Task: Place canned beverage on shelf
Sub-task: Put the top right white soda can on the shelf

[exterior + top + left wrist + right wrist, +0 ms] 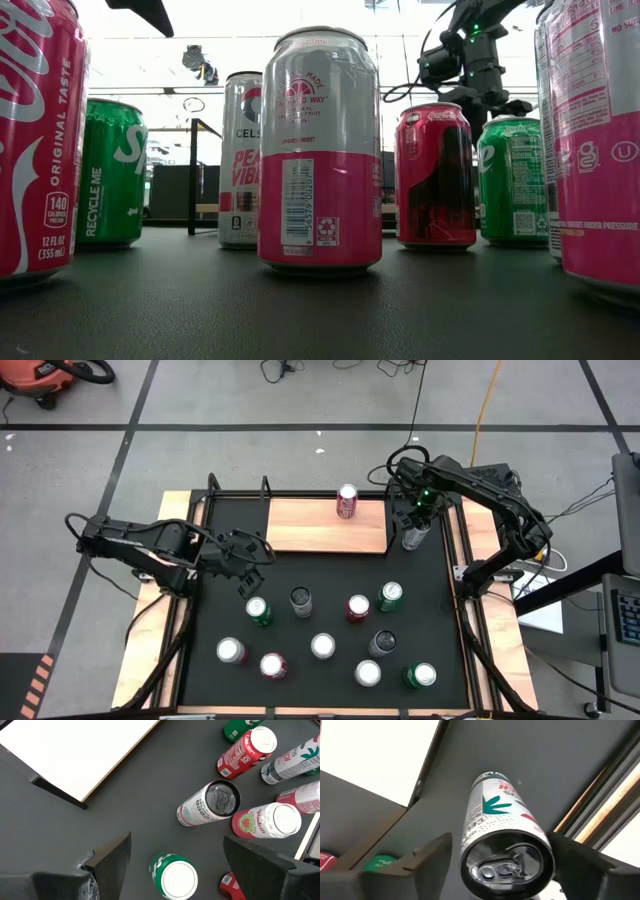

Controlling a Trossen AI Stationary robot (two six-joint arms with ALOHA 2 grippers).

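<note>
High view: right gripper (414, 526) open around silver can (413, 537) beside shelf (326, 525) edge; left gripper (252, 552) released

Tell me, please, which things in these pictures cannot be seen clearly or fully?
- Right end effector: its fingers flank the white can, but in the right wrist view contact cannot be told.
- Same can, high view: the end effector covers most of it.
- Shelf, low view: hidden behind the front cans.
- Pink can, low view: cut by the picture's edge.
- Green can, left wrist view: its label is cut off.
</note>
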